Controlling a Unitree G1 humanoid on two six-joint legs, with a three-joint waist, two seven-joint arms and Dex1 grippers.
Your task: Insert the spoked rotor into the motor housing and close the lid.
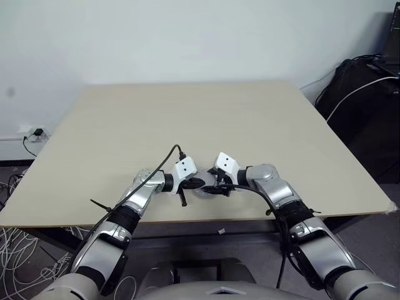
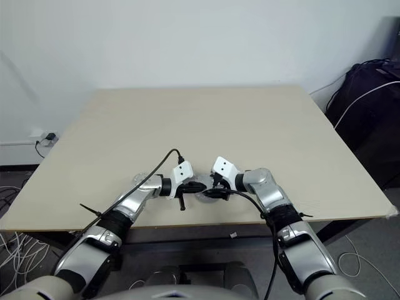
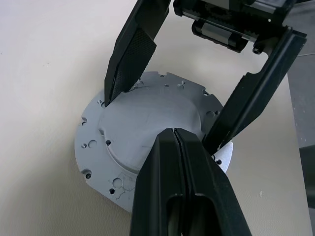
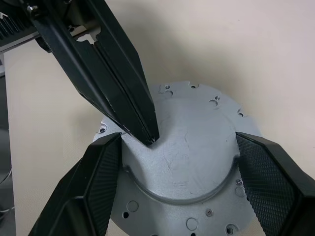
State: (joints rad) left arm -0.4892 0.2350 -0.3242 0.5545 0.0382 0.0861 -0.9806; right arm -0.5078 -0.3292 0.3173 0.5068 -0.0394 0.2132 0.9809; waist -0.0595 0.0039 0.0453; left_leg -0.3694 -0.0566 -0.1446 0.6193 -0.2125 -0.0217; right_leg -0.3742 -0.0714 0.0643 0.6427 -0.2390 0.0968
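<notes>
Left gripper (image 3: pixel 173 135) clenched, empty, tips pressing on the raised centre of a silver-grey disc, the lid (image 4: pixel 187 162). Right gripper (image 4: pixel 179 147) spread wide, its fingers (image 4: pixel 268 177) straddling the lid's raised centre. Lid lies flat near the beige table's (image 1: pixel 206 119) near edge; white wall behind.

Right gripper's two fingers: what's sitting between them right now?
In the right wrist view, the right gripper has its fingers spread on either side of the silver-grey lid. The left gripper, shut, has its tips touching the lid's raised centre between them.
</notes>
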